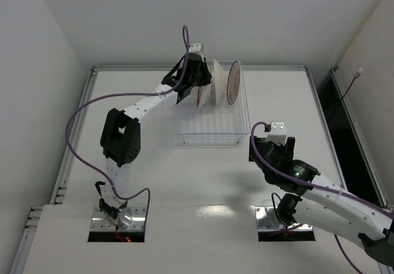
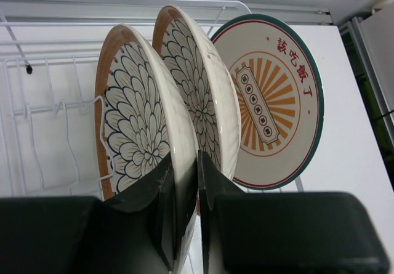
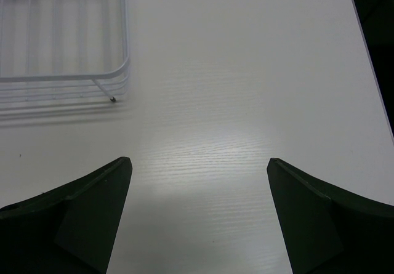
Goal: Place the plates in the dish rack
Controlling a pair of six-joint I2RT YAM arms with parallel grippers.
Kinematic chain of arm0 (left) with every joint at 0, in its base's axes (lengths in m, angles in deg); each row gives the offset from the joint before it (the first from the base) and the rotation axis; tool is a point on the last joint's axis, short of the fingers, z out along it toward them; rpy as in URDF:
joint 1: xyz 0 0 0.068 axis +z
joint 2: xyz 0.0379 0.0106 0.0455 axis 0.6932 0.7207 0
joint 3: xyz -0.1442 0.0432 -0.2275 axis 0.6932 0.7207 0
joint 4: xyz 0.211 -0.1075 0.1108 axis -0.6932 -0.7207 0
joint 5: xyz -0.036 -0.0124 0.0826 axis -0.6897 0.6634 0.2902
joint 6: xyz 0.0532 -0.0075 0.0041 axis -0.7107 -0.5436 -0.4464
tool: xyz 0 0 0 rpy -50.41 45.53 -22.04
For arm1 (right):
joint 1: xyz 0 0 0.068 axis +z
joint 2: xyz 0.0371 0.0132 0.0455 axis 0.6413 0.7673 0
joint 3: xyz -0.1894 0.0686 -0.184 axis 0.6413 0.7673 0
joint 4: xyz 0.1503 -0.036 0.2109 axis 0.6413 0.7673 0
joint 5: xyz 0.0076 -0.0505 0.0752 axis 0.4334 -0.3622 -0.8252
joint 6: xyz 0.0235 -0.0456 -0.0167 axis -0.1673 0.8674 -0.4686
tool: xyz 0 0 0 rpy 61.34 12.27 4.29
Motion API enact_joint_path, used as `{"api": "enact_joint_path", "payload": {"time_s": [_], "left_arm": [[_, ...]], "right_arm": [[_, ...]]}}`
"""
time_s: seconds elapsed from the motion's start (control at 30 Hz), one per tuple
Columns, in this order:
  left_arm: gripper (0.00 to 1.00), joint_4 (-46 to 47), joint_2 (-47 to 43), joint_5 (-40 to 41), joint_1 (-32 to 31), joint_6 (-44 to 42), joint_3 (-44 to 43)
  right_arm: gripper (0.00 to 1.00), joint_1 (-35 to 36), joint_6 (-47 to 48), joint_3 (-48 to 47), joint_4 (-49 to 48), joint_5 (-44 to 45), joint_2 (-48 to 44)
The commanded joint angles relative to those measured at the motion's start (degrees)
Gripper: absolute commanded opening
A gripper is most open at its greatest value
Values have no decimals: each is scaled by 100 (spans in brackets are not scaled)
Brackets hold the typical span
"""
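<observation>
Dish rack (image 1: 209,137), ahead-left of the right jaws, holds three on edge: first plate (image 2: 138,120) between the left jaws, second plate (image 2: 200,83) just right, third plate (image 2: 277,101) rightmost.

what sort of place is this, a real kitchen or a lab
Most likely a robot lab bench, not a kitchen: a white table boxed in by plain white walls, a left arm and right arm bolted at its near edge, and a wire dish rack holding three plates.
</observation>
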Motion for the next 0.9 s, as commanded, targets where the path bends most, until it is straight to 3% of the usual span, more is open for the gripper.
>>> {"api": "enact_joint_path", "payload": {"time_s": [0.0, 0.2, 0.7, 0.77, 0.8, 0.87], "left_arm": [[0, 635, -440, 629, -498, -491, -8], [0, 635, -492, 1431, -613, -562, 273], [2, 1197, -888, 1932, -552, -166, 1451], [10, 1100, -888, 1933, -552, -166, 1399], [27, 1031, -888, 1933, -552, -218, 1398], [50, 1030, -888, 1863, -552, -271, 1329]], "right_arm": [[90, 32, -110, -36, -80, 175, 1], [90, 32, -110, -36, -80, 175, 1], [90, 32, -110, -36, -80, 175, 1], [90, 32, -110, -36, -80, 175, 1], [90, 32, -110, -36, -80, 175, 1], [90, 32, -110, -36, -133, 175, 1]]}}
